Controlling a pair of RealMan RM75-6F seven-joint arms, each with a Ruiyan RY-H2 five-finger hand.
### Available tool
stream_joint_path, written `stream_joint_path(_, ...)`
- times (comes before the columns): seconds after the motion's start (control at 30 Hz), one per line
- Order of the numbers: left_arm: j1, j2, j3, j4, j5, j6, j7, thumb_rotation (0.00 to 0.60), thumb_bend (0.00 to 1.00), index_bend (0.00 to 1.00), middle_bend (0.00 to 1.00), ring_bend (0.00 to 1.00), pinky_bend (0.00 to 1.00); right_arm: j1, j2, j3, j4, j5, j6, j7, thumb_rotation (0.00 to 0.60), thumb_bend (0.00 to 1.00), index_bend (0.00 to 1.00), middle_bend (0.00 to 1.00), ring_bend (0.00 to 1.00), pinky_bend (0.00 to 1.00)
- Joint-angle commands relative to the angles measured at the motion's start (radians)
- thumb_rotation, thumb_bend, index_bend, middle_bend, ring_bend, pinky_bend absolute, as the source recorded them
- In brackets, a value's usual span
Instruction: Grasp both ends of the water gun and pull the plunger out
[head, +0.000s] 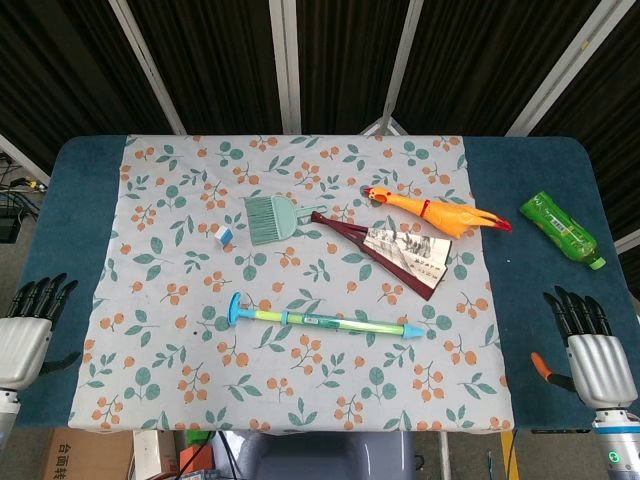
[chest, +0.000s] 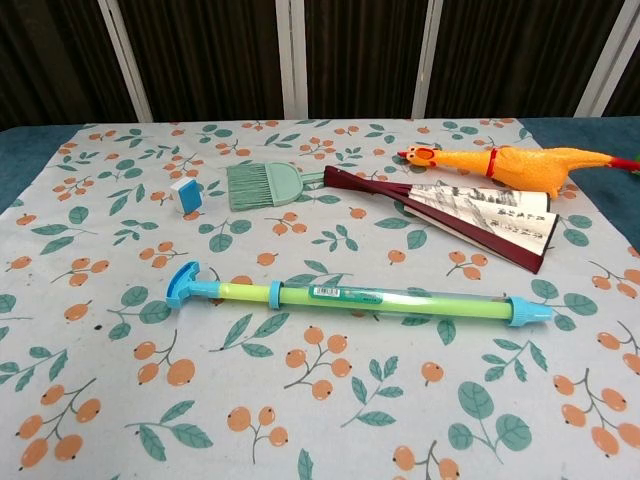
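Note:
The water gun (head: 325, 320) (chest: 360, 299) is a long green tube with blue ends, lying flat across the patterned cloth near the table's front. Its T-shaped plunger handle (head: 235, 311) (chest: 186, 284) points left and its nozzle cap (head: 413, 330) (chest: 527, 313) points right. In the head view my left hand (head: 28, 335) hovers at the table's left edge, palm down with fingers spread, far from the handle. Over at the right edge, my right hand (head: 590, 350) hovers the same way, well away from the nozzle. Neither hand holds anything. The chest view shows no hands.
A teal brush (head: 272, 217), a small white-blue block (head: 222, 235), a half-folded paper fan (head: 395, 252) and a yellow rubber chicken (head: 440, 213) lie behind the water gun. A green bottle (head: 562, 230) lies on the blue table (head: 80, 190) at the far right.

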Motion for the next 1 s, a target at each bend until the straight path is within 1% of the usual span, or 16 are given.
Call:
stream_joint_path(0.03, 0.0, 0.0, 0.0, 0.001, 0.001, 0.001, -0.001, 0.6, 0.05, 0.0, 0.0, 0.0, 0.0, -0.001, 0.0, -0.001, 0.001, -0.004, 0.003, 0.001, 0.6, 0.31, 0.0, 0.0, 0.0, 0.0)
stream_joint_path(0.87, -0.005, 0.005, 0.01, -0.015, 0.016, -0.009, 0.018, 0.6, 0.05, 0.0, 0.0, 0.0, 0.0, 0.002, 0.0, -0.004, 0.002, -0.005, -0.005, 0.009, 0.6, 0.31, 0.0, 0.0, 0.0, 0.0)
stream_joint_path(1.0, -0.022, 0.003, 0.003, -0.031, 0.023, -0.021, 0.052, 0.6, 0.05, 0.0, 0.0, 0.0, 0.06, 0.004, -0.001, -0.003, -0.004, -0.001, -0.011, 0.007, 0.6, 0.31, 0.0, 0.0, 0.0, 0.0)
